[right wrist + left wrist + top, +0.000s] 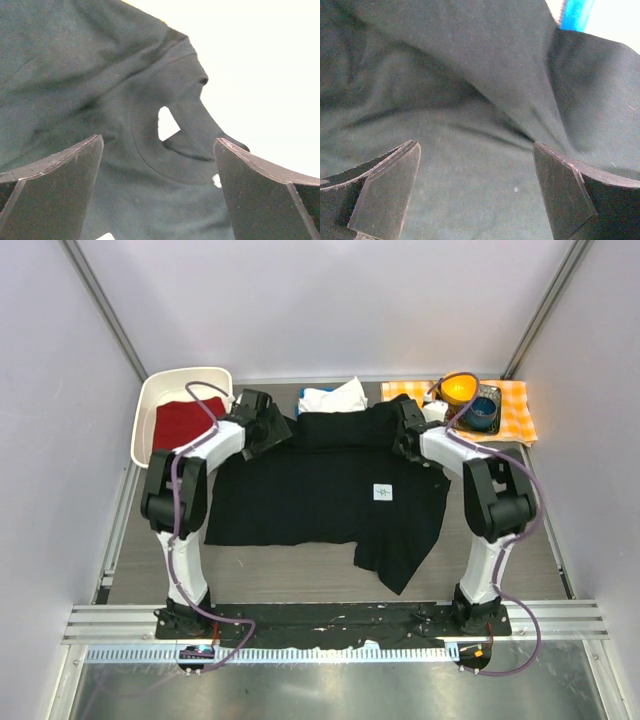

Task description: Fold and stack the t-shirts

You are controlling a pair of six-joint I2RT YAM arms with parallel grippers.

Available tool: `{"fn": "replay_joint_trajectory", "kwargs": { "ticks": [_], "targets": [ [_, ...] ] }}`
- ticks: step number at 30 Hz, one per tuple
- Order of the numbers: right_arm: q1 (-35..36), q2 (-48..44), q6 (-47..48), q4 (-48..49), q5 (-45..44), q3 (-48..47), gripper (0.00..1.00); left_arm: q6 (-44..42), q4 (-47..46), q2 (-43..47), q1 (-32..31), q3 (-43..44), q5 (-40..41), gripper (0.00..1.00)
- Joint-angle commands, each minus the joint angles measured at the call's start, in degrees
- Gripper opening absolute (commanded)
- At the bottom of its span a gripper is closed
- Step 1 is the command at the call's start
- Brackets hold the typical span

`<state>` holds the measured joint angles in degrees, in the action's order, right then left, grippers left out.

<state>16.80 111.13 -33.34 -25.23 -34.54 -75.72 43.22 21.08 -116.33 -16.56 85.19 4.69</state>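
While the black t-shirt (320,490) lies spread across the middle of the tabletop (300,575), white label (382,492) facing up, both arms reach to its far edge. The left gripper (474,145) is over rumpled black cloth, jaws wide apart, holding nothing. The right gripper (159,139), equally spread, is over the collar. A white t-shirt (335,398) and a blue t-shirt (575,12) lie just behind.

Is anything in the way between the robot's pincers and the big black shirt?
No, nothing visible. The left pincer and the right pincer both hang open right over the black shirt, at its far edge, with only its cloth under them.
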Motion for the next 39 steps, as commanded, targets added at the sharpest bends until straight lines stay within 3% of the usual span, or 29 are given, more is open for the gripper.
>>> {"fn": "replay_joint_trajectory", "kwargs": {
  "ticks": [1, 4, 8, 11, 16, 19, 26, 32, 39],
  "targets": [
    [4.8, -14.8, 1.9, -2.4, -9.2, 1.5, 1.0, 0.5, -0.5, 16.6, -0.7, -5.5, -1.0, 1.0],
    [10.5, -21.4, 1.4, -7.3, -7.7, 3.9, 1.0, 0.7, 3.6, 26.0, -2.2, -11.3, 1.2, 1.0],
    [13.9, -34.3, -1.5, -7.6, 2.2, 18.3, 1.0, 1.1, 9.9, 35.4, -5.1, -20.2, 8.1, 1.0],
    [16.2, -46.2, -5.8, -7.8, 7.9, 28.0, 0.98, 3.2, 11.4, 41.3, -5.5, -29.5, 8.8, 1.0],
    [19.0, -62.7, -9.7, -13.0, 10.7, 34.1, 0.94, 9.9, 13.4, 52.4, -5.5, -42.6, 11.4, 0.96],
    [19.3, -65.9, -9.5, -16.2, 11.9, 34.2, 0.94, 13.5, 17.0, 55.9, -5.5, -45.4, 15.3, 0.9],
    [19.5, -69.0, -8.2, -16.0, 15.8, 35.6, 0.94, 20.7, 23.2, 59.9, -5.4, -48.6, 22.3, 0.87],
    [19.6, -68.6, -6.7, -15.0, 19.2, 36.2, 0.94, 24.3, 23.6, 58.2, -4.3, -50.7, 23.6, 0.83],
    [19.6, -69.8, -5.6, -15.1, 20.2, 34.9, 0.93, 24.5, 21.5, 53.9, -0.5, -51.7, 24.4, 0.72]
  ]
}}
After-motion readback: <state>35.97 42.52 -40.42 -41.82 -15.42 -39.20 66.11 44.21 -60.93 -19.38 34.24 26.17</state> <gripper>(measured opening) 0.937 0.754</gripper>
